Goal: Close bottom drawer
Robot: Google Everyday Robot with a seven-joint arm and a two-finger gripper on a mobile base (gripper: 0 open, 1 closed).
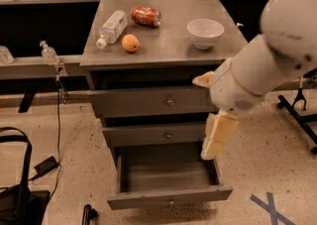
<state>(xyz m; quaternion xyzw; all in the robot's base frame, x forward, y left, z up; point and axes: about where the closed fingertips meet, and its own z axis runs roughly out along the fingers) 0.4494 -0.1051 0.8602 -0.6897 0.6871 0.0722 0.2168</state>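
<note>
Bottom drawer open, gripper above its right side, state unclear, white bowl atop cabinet

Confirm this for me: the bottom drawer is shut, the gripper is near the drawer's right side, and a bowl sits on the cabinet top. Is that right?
Not quite. The camera view shows the bottom drawer pulled out, not shut. The rest holds: the gripper is near the drawer's right side, and the bowl sits on the cabinet top.
</note>
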